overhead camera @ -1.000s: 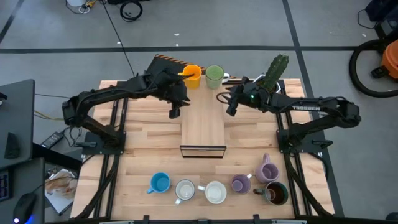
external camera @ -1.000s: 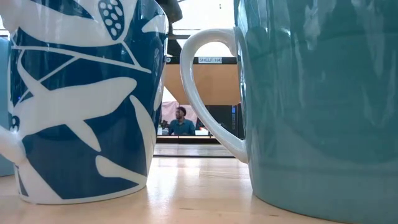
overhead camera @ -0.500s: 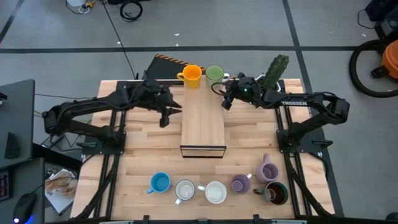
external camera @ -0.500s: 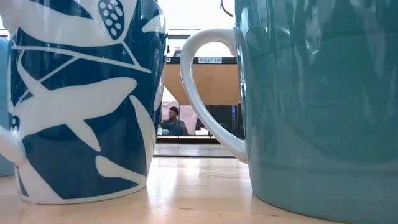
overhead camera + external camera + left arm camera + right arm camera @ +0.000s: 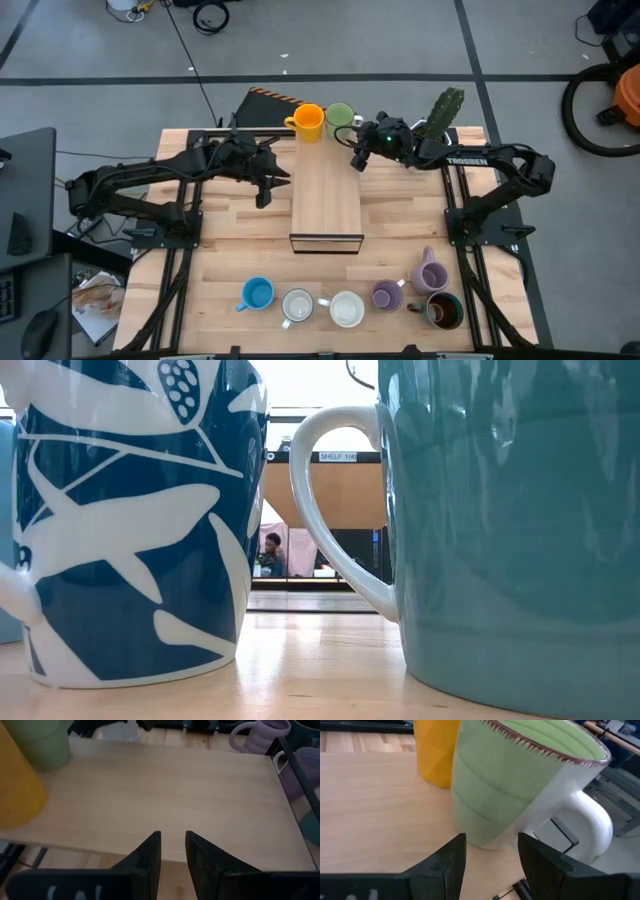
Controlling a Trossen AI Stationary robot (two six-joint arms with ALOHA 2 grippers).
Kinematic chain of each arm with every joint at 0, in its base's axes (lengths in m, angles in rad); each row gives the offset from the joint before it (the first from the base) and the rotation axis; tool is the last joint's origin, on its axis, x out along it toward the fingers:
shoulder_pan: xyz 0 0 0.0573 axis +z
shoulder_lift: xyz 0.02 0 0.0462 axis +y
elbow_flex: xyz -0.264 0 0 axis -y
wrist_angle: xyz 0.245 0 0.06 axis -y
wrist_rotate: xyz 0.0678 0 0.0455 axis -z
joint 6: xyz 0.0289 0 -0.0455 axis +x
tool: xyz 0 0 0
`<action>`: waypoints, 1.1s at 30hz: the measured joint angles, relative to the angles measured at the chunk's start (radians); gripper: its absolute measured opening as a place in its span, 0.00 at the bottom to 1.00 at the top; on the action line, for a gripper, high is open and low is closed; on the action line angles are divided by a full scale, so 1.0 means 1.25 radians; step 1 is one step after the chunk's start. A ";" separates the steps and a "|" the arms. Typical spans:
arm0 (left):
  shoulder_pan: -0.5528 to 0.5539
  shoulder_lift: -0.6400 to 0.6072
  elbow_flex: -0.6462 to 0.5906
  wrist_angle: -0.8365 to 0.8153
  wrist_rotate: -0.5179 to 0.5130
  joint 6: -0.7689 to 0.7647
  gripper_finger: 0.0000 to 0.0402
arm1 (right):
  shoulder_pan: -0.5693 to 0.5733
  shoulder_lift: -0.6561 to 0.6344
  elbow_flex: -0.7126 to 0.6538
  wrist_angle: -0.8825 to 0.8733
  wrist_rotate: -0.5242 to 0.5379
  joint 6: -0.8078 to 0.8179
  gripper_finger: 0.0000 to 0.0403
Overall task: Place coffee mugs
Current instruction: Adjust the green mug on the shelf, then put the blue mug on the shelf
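Now the right gripper (image 5: 487, 857), fingers apart, sits just in front of the smooth green ceramic mug (image 5: 520, 785). It should slide straight on and squeeze gently. The left gripper (image 5: 172, 852), nearly together, waits nearby.

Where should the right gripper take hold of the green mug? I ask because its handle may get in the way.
Probably across the body wall or rim of the green mug, which stands upright. Its white handle juts to one side, and the right gripper, fingers open, already faces the handle-free wall, with the orange mug close beside.
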 joint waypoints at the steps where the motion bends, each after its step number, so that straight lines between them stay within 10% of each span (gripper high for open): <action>1: 0.000 0.000 0.000 -0.008 0.000 -0.004 0.23 | 0.000 0.000 0.005 -0.014 0.000 0.001 0.46; 15: -0.138 -0.010 0.000 -0.050 -0.006 0.003 0.23 | 0.132 -0.152 0.016 -0.200 0.065 0.052 0.46; 21: -0.300 -0.009 0.011 -0.096 -0.169 -0.034 0.23 | 0.261 -0.247 0.016 -0.345 0.088 0.136 0.46; 33: -0.621 0.005 0.106 -0.298 -0.200 -0.586 0.23 | 0.514 -0.326 0.016 -0.472 0.343 0.282 0.46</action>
